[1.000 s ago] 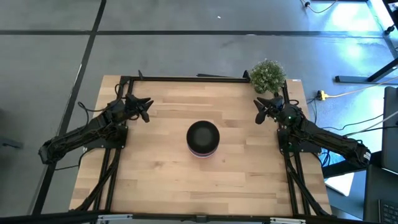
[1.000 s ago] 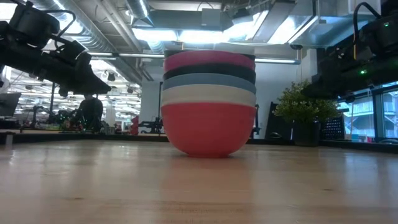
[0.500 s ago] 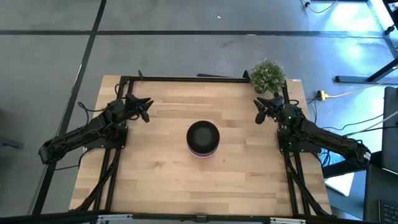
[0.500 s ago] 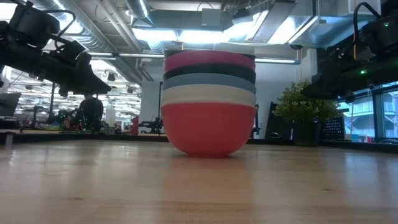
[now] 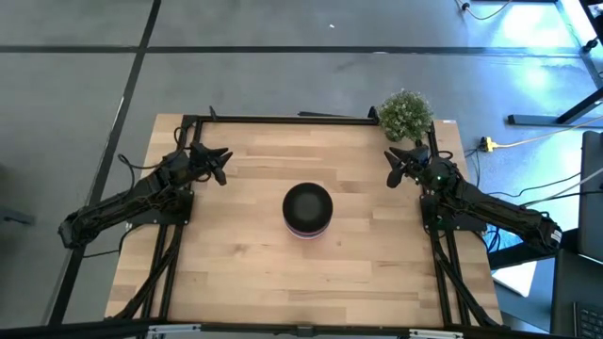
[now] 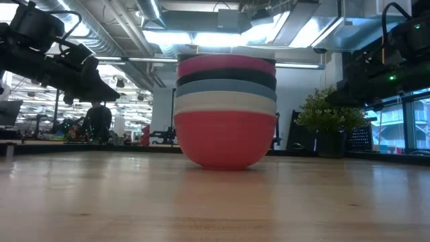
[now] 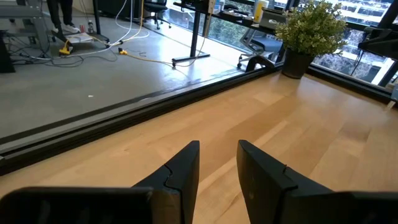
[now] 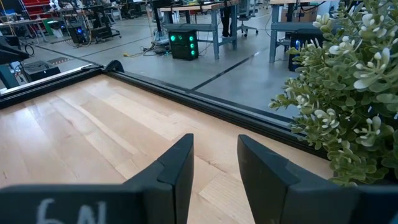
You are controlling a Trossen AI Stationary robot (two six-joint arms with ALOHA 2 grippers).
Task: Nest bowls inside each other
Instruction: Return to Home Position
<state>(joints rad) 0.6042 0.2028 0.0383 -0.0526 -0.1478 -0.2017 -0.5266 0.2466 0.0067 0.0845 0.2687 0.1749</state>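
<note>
The bowls [image 5: 308,209] stand nested in one stack at the table's middle, a black one on top in the high view. In the low view the stack [image 6: 226,111] shows a red bowl at the bottom resting on the wood, then white, light blue, black and pink rims above it. My left gripper [image 5: 222,164] hovers open near the table's left edge, well left of the stack. My right gripper [image 5: 391,169] hovers open near the right edge. Each wrist view shows two parted fingers with nothing between them: left [image 7: 217,163], right [image 8: 214,155].
A small green potted plant [image 5: 406,114] stands at the table's far right corner, just beyond my right gripper, and fills the right wrist view's side [image 8: 348,93]. A black frame rail [image 5: 283,120] runs along the far edge.
</note>
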